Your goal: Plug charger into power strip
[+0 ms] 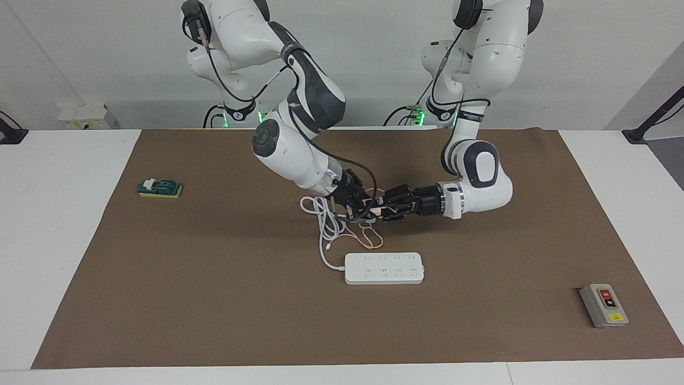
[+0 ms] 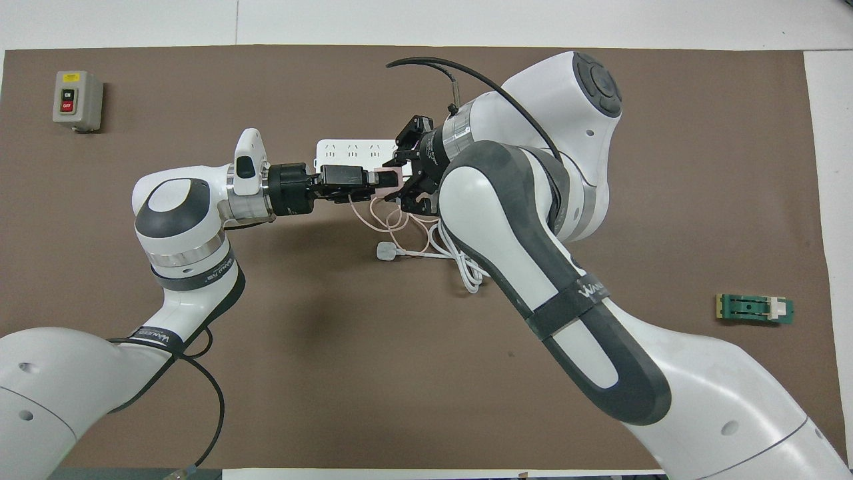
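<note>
Two hands meet mid-bench, raised over the brown mat [image 1: 214, 299], both on the charger [image 1: 377, 209].

Left hand [image 1: 382, 207]: arm comes in level from its own end of the bench, wrist horizontal. Fingers pressed in on the charger's pale pink body. In the overhead view this hand [image 2: 380, 179] ends right at the pink cube [image 2: 397, 176].

Right hand [image 1: 362, 211]: arm bent down steeply from above, forearm slanting toward bench centre. Fingers also closed, pinching the same charger from the other flank. Overhead, right hand [image 2: 404, 183] sits tip to tip w/ the left one. So the charger is in the air, gripped by both, not on the mat.

Charger cable [image 1: 368, 238]: thin, pink-orange, hangs from the cube and loops onto the mat betw. the hands and the power strip.

Power strip [image 1: 383, 268]: flat on the mat, farther from the robots than the hands, long side running across the bench. Sockets face up, nothing plugged in. Partly covered by the hands in the overhead view [image 2: 350, 150]. Its thick white cord [image 1: 323, 224] leaves the end toward the right arm's side, coils under the right hand, ends in a white plug [image 2: 387, 251] lying nearer to the robots.

Also on bench: grey switch box [image 1: 604, 305] w/ red and black buttons, at the left arm's end; small green block [image 1: 159, 188] at the right arm's end. Both well apart from the work.
</note>
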### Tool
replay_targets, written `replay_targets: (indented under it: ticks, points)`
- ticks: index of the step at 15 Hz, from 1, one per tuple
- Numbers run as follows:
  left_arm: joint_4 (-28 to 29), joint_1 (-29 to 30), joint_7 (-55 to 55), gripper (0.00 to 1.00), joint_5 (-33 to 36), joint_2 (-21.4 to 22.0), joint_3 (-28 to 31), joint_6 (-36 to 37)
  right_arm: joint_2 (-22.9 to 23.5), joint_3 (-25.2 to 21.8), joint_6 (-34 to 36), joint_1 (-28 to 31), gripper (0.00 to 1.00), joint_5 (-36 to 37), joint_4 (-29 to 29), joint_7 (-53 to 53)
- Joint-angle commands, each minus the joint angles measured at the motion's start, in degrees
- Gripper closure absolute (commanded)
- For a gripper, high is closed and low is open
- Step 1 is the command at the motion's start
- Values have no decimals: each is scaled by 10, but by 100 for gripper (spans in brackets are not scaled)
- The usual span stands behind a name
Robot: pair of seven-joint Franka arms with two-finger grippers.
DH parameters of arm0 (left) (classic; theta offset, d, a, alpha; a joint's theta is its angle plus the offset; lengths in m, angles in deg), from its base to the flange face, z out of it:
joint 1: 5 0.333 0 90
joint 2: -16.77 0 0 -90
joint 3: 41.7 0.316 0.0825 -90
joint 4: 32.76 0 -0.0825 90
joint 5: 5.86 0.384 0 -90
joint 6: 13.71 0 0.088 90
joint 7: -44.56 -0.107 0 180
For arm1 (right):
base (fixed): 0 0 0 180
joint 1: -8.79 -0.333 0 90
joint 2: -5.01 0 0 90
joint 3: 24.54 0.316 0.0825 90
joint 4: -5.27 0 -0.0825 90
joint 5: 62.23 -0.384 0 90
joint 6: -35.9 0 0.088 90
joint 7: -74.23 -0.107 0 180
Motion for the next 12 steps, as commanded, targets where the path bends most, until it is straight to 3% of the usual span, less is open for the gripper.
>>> replay_targets:
  ticks: [1,5,6,7,12]
  points:
    - [6,2,-3,68,17,13,4,6,9,-2,2,0,100,-9,11,-13]
    - [0,2,-3,81,26,13,4,7,8,-2,1,0,100,-9,10,-13]
    - [0,3,-3,82,27,13,4,7,8,-2,1,1,23,-11,10,-14]
    - [0,2,-3,82,27,14,5,7,8,-2,0,0,1,-10,10,-15]
    - [-2,2,-4,82,28,14,5,6,9,-3,0,1,0,-11,11,-27]
